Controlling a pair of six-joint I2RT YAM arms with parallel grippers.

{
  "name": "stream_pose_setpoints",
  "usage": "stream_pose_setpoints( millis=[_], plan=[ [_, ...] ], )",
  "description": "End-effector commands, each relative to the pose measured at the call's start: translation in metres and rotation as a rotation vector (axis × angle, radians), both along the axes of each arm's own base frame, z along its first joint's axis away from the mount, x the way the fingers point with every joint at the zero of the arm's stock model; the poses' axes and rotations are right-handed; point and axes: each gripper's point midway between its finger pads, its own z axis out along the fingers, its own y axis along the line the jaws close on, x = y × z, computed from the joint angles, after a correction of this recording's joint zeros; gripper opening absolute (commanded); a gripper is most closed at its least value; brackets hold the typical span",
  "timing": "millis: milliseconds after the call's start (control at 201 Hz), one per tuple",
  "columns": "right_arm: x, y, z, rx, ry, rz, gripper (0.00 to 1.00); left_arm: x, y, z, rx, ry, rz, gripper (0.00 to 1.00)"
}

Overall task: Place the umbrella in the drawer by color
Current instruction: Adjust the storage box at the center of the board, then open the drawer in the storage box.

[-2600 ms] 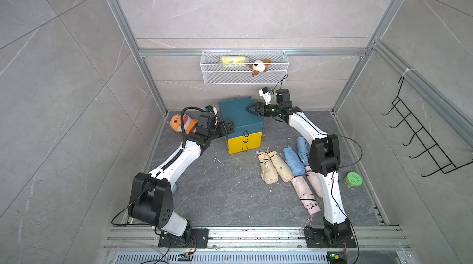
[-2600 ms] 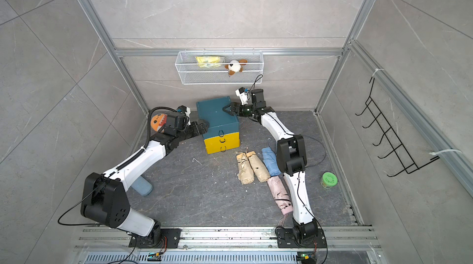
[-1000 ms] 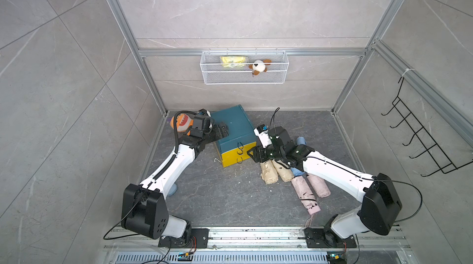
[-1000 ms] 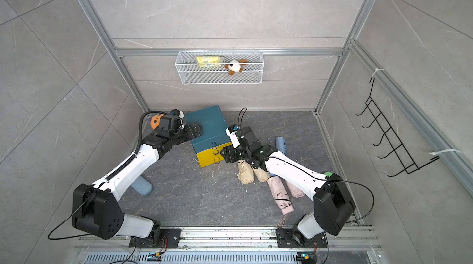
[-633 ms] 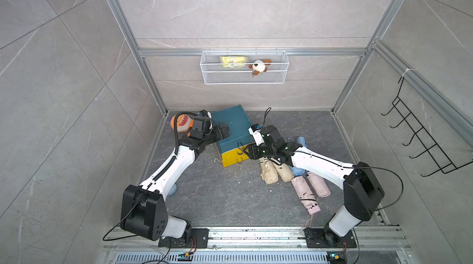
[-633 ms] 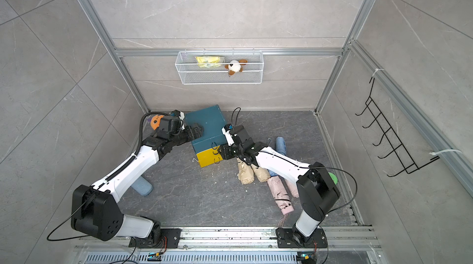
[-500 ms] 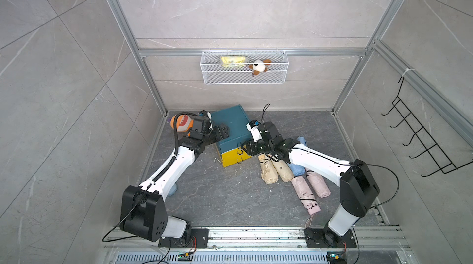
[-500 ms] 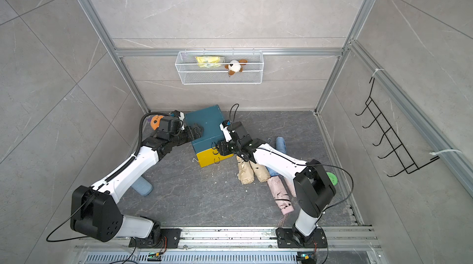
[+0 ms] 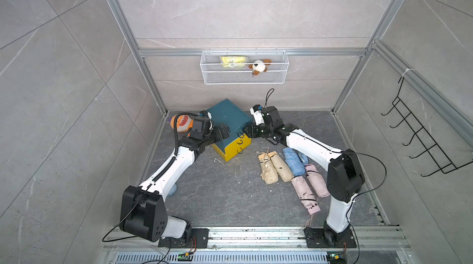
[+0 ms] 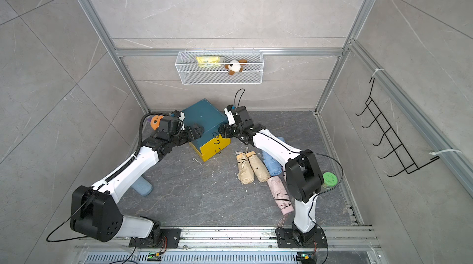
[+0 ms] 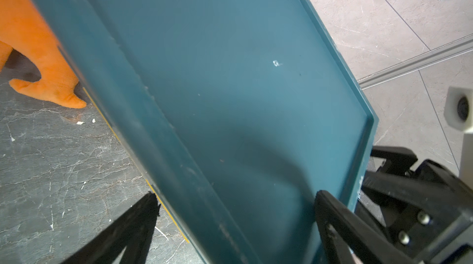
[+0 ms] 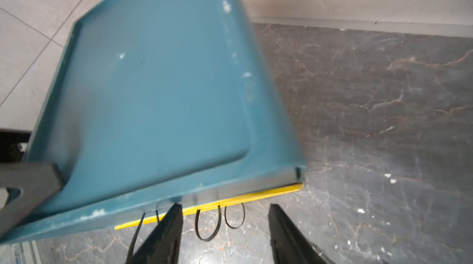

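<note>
The drawer unit [image 9: 225, 119] [image 10: 202, 119] is a teal box with a yellow front [image 9: 234, 145] and black loop handles [image 12: 207, 227], turned askew at the back of the floor. My left gripper [image 9: 222, 132] [image 11: 235, 204] is open wide, one finger over the teal top [image 11: 230, 83], the other off its side. My right gripper [image 9: 246, 132] [image 12: 225, 214] is open at the yellow front, the loop handles between its fingers, untouched. Folded umbrellas lie to the right: two beige [image 9: 267, 170], two blue [image 9: 293, 161], two pink [image 9: 305, 193].
An orange plush toy [image 9: 181, 123] lies behind the left arm. A light-blue roll [image 10: 142, 186] sits under that arm. A wire basket [image 9: 244, 70] hangs on the back wall, a black hook rack [image 9: 422, 134] on the right wall. A green disc [image 10: 330, 178] lies beside the right arm.
My right gripper has come forward from the teal box's right side to the drawer unit's yellow front. The left gripper has stayed at the box, which has turned a little more.
</note>
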Motion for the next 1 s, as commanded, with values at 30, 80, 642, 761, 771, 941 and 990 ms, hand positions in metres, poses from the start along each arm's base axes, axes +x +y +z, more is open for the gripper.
stream_pose_setpoints(
  millis=[30, 80, 642, 761, 771, 941, 990],
  plan=[
    [-0.003, 0.000, 0.022, 0.060, -0.006, 0.018, 0.59, -0.006, 0.002, -0.018, 0.035, 0.067, -0.004, 0.97],
    [-0.010, -0.003, 0.025, 0.076, 0.006, 0.014, 0.59, -0.006, 0.002, -0.018, 0.039, 0.067, -0.003, 0.97],
    [-0.054, 0.019, 0.018, 0.413, 0.239, 0.063, 0.58, -0.006, -0.004, -0.023, 0.029, 0.068, -0.025, 0.97],
    [-0.052, 0.026, 0.013, 0.443, 0.261, 0.069, 0.57, -0.007, -0.004, -0.026, 0.035, 0.073, -0.025, 0.96],
    [-0.052, 0.027, 0.013, 0.446, 0.263, 0.071, 0.57, -0.007, -0.004, -0.026, 0.036, 0.074, -0.024, 0.97],
    [-0.048, 0.035, 0.002, 0.454, 0.293, 0.072, 0.56, -0.007, -0.003, -0.029, 0.041, 0.079, -0.024, 0.96],
    [-0.047, 0.036, 0.000, 0.458, 0.296, 0.074, 0.55, -0.007, -0.003, -0.030, 0.040, 0.079, -0.024, 0.96]
  ],
)
